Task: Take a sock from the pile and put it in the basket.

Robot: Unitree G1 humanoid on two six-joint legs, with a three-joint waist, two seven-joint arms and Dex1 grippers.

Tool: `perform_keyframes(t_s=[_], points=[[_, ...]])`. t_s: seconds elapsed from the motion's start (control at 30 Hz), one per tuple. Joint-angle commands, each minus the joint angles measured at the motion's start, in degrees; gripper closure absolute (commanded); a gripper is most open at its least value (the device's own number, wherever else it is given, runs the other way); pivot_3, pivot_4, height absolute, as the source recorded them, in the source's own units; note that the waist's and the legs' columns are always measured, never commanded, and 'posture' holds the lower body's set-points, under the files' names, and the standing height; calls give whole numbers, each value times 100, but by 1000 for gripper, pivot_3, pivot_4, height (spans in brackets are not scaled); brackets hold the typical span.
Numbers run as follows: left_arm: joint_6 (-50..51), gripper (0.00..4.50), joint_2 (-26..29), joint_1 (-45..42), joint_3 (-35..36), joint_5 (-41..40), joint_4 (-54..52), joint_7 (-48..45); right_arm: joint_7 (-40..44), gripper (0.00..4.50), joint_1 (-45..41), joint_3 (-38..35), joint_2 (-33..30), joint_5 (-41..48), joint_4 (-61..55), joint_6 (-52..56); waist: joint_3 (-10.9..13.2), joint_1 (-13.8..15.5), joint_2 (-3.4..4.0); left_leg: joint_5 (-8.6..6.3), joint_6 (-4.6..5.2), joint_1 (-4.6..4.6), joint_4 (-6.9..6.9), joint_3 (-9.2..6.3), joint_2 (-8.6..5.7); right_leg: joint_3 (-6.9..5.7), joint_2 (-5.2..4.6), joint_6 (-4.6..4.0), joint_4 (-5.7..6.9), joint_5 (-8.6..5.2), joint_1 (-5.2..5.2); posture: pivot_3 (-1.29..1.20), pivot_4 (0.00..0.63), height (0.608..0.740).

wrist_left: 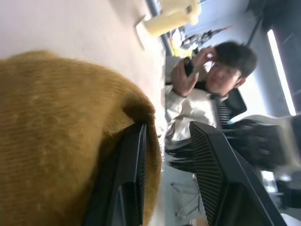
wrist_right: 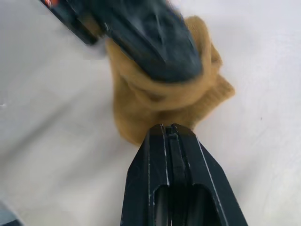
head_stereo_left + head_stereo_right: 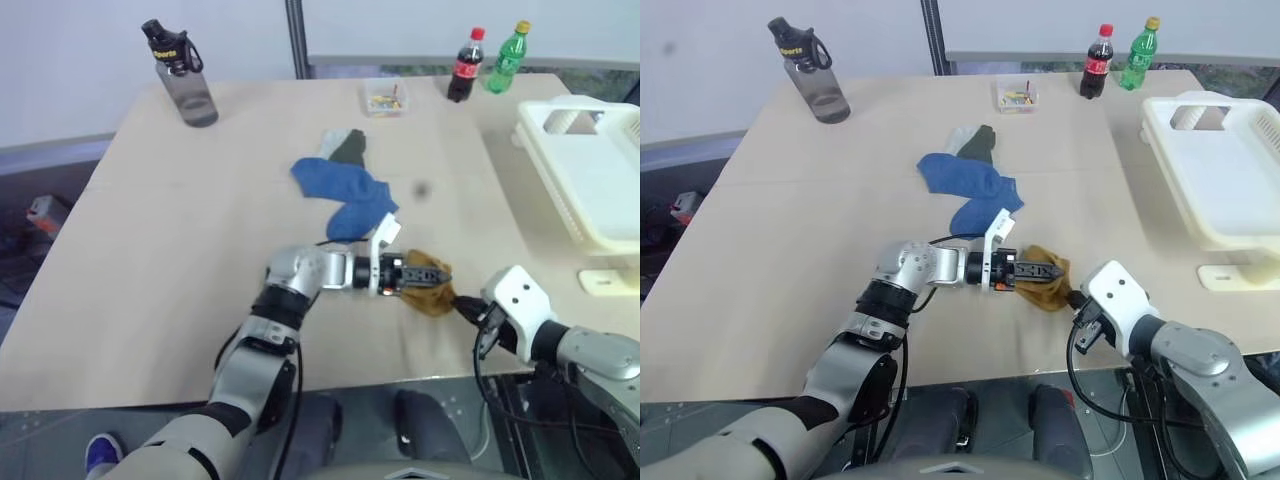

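The left gripper (image 3: 1032, 270), partly open, has one finger tucked inside the mustard-yellow knitted sock (image 3: 1048, 281) at the table's near edge. The right gripper (image 2: 170, 135) is shut, its empty tips at that sock's edge. Close the left grip firmly, lift clear, then carry right and far to the large white slotted plastic basket (image 3: 1200, 200).

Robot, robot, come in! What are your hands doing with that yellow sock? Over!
Left tool part open, one finger in mustard sock, off the pile. Right tool shut, tips at the sock. White basket far right, path clear.
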Motion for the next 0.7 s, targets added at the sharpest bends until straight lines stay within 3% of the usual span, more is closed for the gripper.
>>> perform_keyframes(t_s=[0.03,0.1,0.2,0.27,0.3,0.37,0.4,0.57,0.7], points=[[-222,2922,-129,-81,-272,397,455,-135,-222,4403,-51,-399,352,299,-314,195,-2,15,0,0,0,1,0,-1,1,0,0,0,0,0,1,0,150,740],[-253,2922,-123,-69,-210,396,424,-244,-291,4403,-186,-622,609,541,-310,342,-7,40,1,0,1,4,0,-3,3,-2,2,0,0,0,4,0,150,740],[-169,2922,0,-1,-42,232,83,-473,-369,3680,-427,-982,943,936,-299,535,-8,46,3,-1,1,7,1,-2,5,-1,2,1,0,0,8,0,150,740],[12,2922,45,25,140,52,-144,-532,-429,2668,-538,-1136,1000,1076,-256,626,-7,34,4,-1,2,7,1,-1,5,-1,2,1,0,0,7,0,150,740],[37,2922,57,44,154,48,-242,-530,-441,2668,-544,-1172,962,1080,-217,644,-6,36,4,-1,2,6,1,-1,6,0,2,0,1,0,5,0,150,740],[107,2922,35,62,163,65,-315,-494,-485,1564,-522,-1235,907,1065,-125,656,-6,42,5,0,1,4,-1,-5,6,-3,4,0,2,0,2,0,150,740],[135,2922,20,76,108,97,-331,-496,-469,1412,-496,-1279,889,1114,-112,654,-7,43,5,0,1,4,-1,-5,6,-3,4,0,2,0,2,0,150,740],[-184,2922,41,204,-540,596,-307,-591,-700,1412,-731,-1711,1189,1556,23,823,-7,51,5,-1,1,3,-1,-2,4,-1,1,0,0,0,3,0,150,740],[-686,2922,285,421,-740,773,-816,-851,-1031,1412,-1083,-1555,1398,1698,325,1088,-9,49,8,-1,1,6,-2,-3,6,0,2,-1,1,0,4,0,150,740]])
